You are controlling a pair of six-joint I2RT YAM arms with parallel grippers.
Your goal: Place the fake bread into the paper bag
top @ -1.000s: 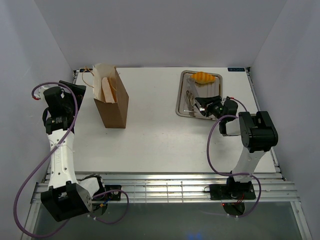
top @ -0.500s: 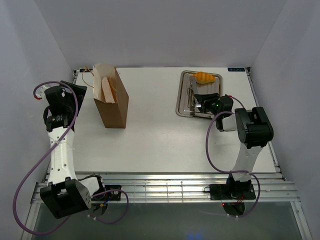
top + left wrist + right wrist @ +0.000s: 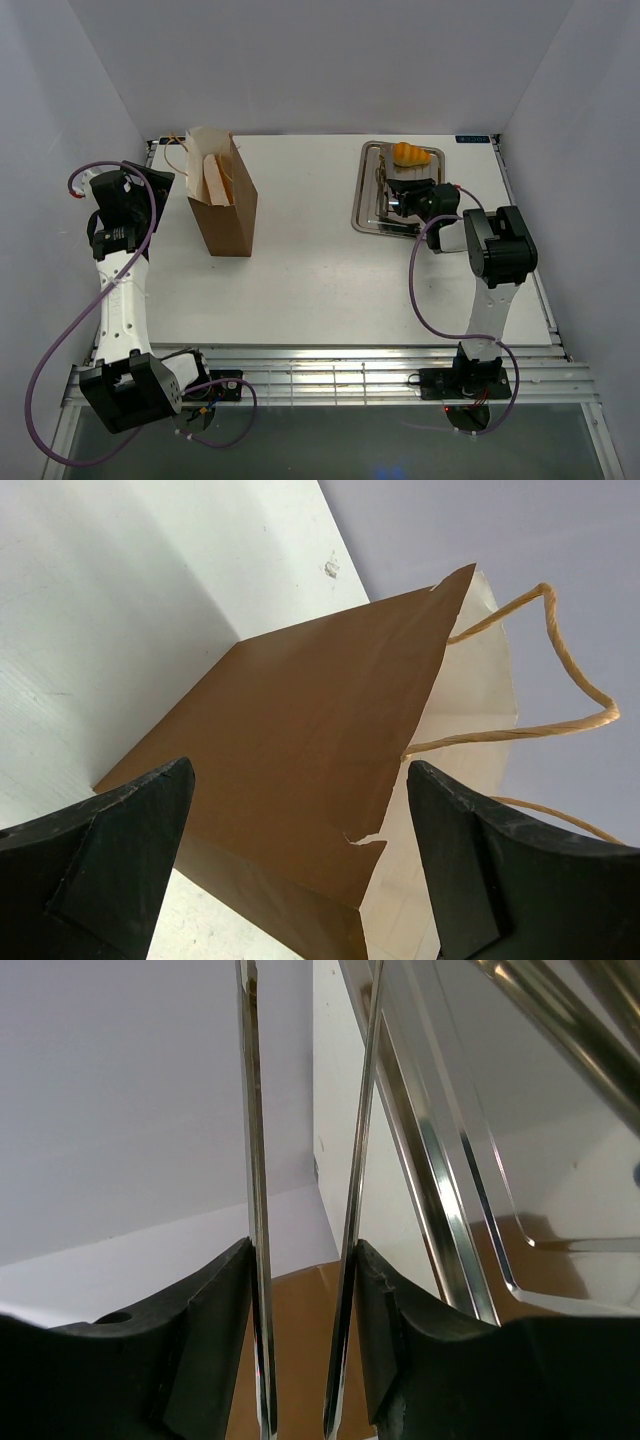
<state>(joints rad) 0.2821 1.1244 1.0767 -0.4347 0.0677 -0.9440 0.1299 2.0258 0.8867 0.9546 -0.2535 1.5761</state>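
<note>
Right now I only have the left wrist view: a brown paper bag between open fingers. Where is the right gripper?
Observer: The right gripper is over the steel tray, across the table from the bag.
Operator: Is it holding anything?
Observer: Yes. The right wrist view shows it shut on both arms of the silver tongs.
Operator: Is there any bread outside the bag?
Observer: One ridged orange bread lies at the tray's far end.

Bright, even, diffuse light from above fills the white enclosure; the paper bag throws only a faint, soft-edged shadow on the table; the steel tray gives mirror-like reflections; the tongs carry thin glare streaks; the overhead view is sharp.
</note>
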